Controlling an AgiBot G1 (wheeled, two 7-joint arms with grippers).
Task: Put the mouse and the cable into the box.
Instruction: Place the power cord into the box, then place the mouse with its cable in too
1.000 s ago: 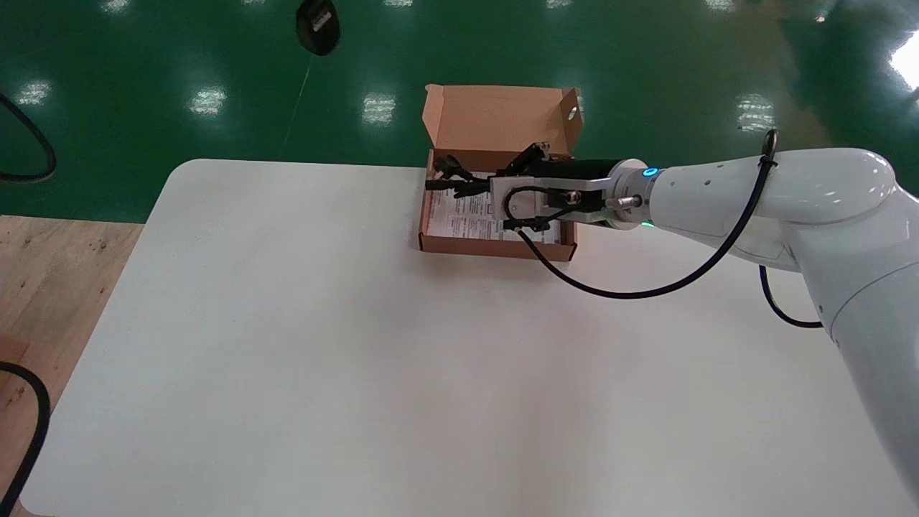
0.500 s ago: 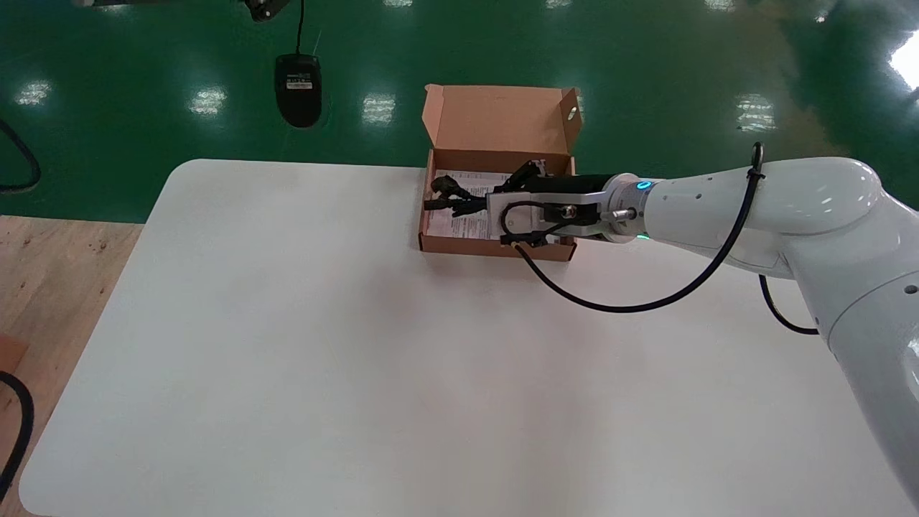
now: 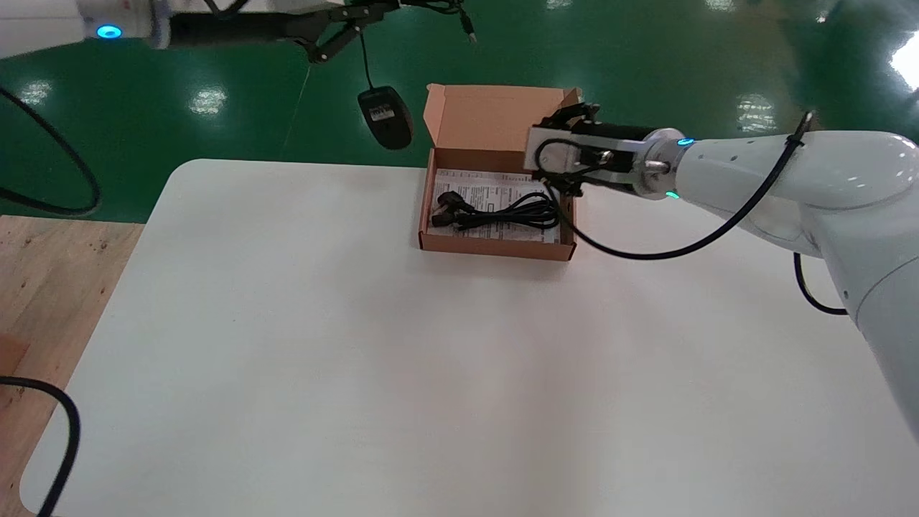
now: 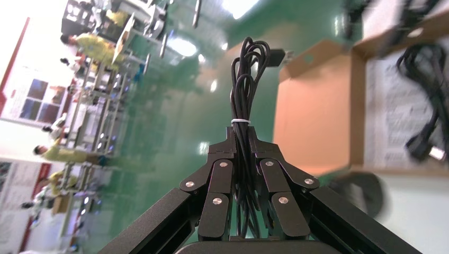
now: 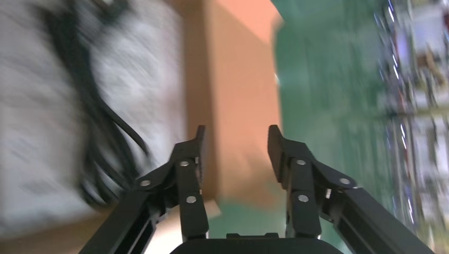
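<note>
Since the earlier frames, the right gripper point(image 3: 574, 113) has risen out of the box point(image 3: 495, 248). The left gripper point(image 4: 243, 142) has entered the head view carrying the mouse point(image 3: 385, 127).

The table point(image 3: 287, 323) bears the box near its far edge. The box stands open with its lid point(image 3: 495, 118) upright. The right gripper hangs over the box's rear right corner.

Inside the box lies a printed sheet point(image 3: 488, 192). The coiled cable point(image 3: 502, 214) rests on top of the sheet, below the right gripper and apart from it. The right gripper's fingers are spread and hold nothing.

The left gripper is clenched on the tied mouse cord point(image 4: 246, 79), and the bundle stands out beyond its fingertips. The mouse hangs on its cord below the left gripper, in the air beyond the table's far edge and just beside the lid's left side.
</note>
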